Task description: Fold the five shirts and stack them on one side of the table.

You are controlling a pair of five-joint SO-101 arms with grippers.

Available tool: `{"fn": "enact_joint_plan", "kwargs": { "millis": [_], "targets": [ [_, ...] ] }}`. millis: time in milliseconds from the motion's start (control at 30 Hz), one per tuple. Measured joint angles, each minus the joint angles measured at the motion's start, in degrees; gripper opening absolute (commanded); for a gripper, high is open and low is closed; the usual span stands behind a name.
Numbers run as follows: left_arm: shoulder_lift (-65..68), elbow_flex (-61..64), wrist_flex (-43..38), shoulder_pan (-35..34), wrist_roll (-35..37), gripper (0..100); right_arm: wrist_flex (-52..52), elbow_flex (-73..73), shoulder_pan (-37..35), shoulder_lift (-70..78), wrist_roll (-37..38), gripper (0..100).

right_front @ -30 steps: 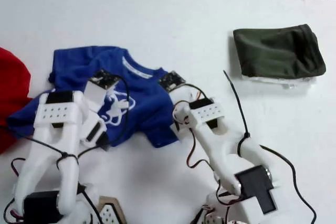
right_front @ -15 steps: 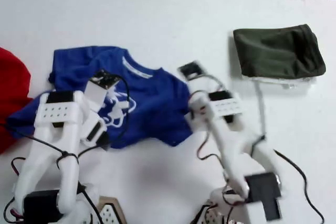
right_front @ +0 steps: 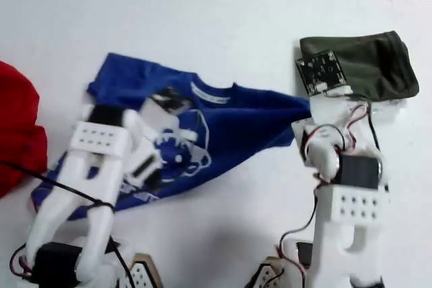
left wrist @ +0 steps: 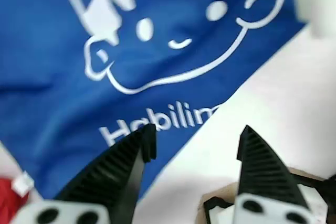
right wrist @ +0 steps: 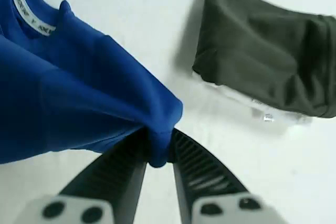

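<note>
The blue shirt [right_front: 229,123] lies print-up in the middle of the table [right_front: 202,25], its body closer to the near edge and one sleeve drawn out toward the right edge. The right gripper [right wrist: 157,150] has its jaws closed on the tip of this sleeve. The cloth bunches into a point between them and rises a little from the surface. I think the sleeve is held like this so that the shirt can be stretched flat before a fold.

The left gripper [left wrist: 198,137] hangs over the printed front near the hem, with its jaws apart and nothing between them. It seems to be placed there to press the cloth or take the hem while the other side is under tension.

The folded dark green shirt [right_front: 364,65] rests near the far right corner, just beside the pinched sleeve, on a pale layer that I cannot identify. This is probably the stack side. A red shirt [right_front: 17,126] waits, not folded, at the left edge.
</note>
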Motion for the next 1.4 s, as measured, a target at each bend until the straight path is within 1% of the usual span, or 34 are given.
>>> {"fn": "enact_joint_plan", "kwargs": {
  "millis": [133,233,300,500,600,667,800,967,1167,1267,1400],
  "targets": [
    [0.0,3.08,-5.63,8.26,3.78,27,0.0,-0.44,0.0,-1.14,0.0,1.8],
    [0.53,5.01,-10.73,12.22,6.24,27,0.44,-0.44,0.44,-1.14,0.0,1.8],
    [2.55,5.1,-12.57,12.84,7.12,27,0.53,-0.44,0.53,-1.14,0.09,1.8],
    [15.3,4.92,-13.8,13.27,7.47,26,0.53,-0.44,0.53,-1.14,0.09,1.8],
    [21.19,2.55,-13.8,13.27,7.91,26,0.53,-0.44,0.53,-1.14,0.09,1.8],
    [22.77,0.53,-13.71,12.92,9.05,21,0.53,-0.44,0.53,-1.14,0.09,1.8],
    [23.03,-4.04,-13.63,10.29,9.14,1,0.53,2.02,0.53,-1.14,0.26,1.8],
    [23.03,-10.29,-8.53,7.65,9.14,11,0.18,7.38,0.53,-1.14,0.53,1.8],
    [23.03,-14.68,2.29,7.21,9.23,25,-1.85,9.05,3.69,-1.14,0.53,1.8],
    [22.95,-16.0,6.95,5.36,9.23,26,-1.93,9.14,6.59,-1.14,1.05,1.8],
    [17.85,-16.18,10.11,2.11,7.3,26,-1.93,9.14,10.99,-1.14,6.15,1.8]
  ]
}}
